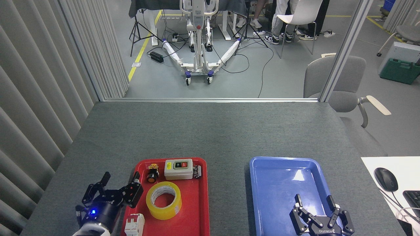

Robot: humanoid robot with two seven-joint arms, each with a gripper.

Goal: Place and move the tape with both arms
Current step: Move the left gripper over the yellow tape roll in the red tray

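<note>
Wide roll of translucent yellow packing tape with a pale cardboard core [164, 200] lying flat in the near half of the shallow red plastic tray [200, 209], core hole facing straight up, so the roll's axis stands vertical and no long side offers itself. Left black two-fingered gripper [118, 187] hovering just beside the tray's left rim, fingers spread, holding nothing, near the roll but apart from it. Right black two-fingered gripper [315, 207] over the near end of the bare blue plastic tray [282, 164], fingers likewise spread and empty. Likely trouble: crowded surroundings. Small white terminal block [134, 224] sitting just left of the roll, orange-capped push button [152, 174] and grey switch box [178, 169] just behind it, so a wide-open approach could knock any of these or catch the tray rim. Smooth rounded wall could slip from an off-centre pinch, tipping the roll onto edge and letting it wheel away.
</note>
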